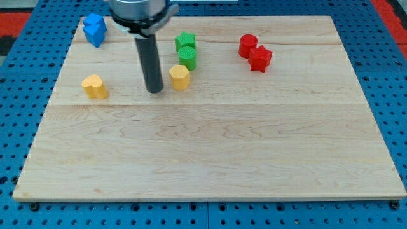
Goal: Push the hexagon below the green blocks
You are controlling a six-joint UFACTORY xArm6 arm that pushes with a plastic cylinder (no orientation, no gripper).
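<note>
Just left of yellow hexagon (180,77), my tip (154,91)

The arm comes down from the top of the frame, left of centre, its grey collar cut off by the upper edge. The dark rod hangs upright, and my tip (154,91) rests on the surface.
</note>
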